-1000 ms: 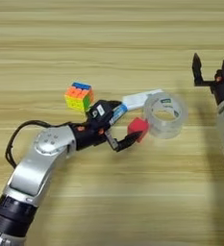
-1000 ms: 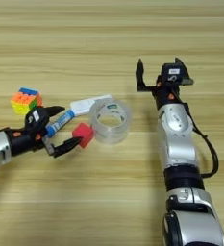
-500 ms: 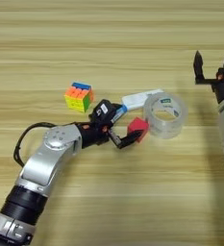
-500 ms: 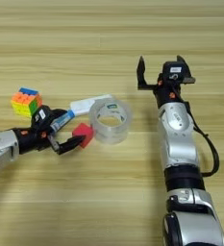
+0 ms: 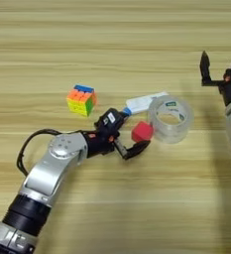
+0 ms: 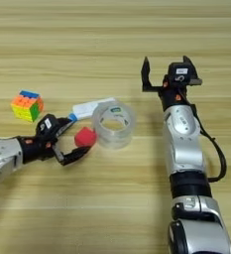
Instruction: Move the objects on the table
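so your left claw (image 5: 128,140) is reaching in low over the desk (image 5: 112,44) from the near-left, spread open around the small red cube (image 5: 142,132). one finger sits just below the cube at its near side, the other is up by its far-left side. looks like the cube sits between them but not pinched, though you can't really tell whether the lower finger touches it.

the red cube is right up against the left side of the clear tape roll (image 5: 171,118), which lies flat around the middle of the desk. the flat white stick (image 5: 145,101) lies angled behind the tape roll's far-left edge, and a bit of blue (image 5: 126,111) pokes out at its left end, right by the tip of the claw's far finger. can't tell if that's the glue stick cap.

the multicoloured puzzle cube (image 5: 82,99) sits on its own further left, apart from the rest.

your right claw (image 6: 167,77) is parked further back on the right side of the desk, fingers spread wide, holding nothing, well apart from the objects.
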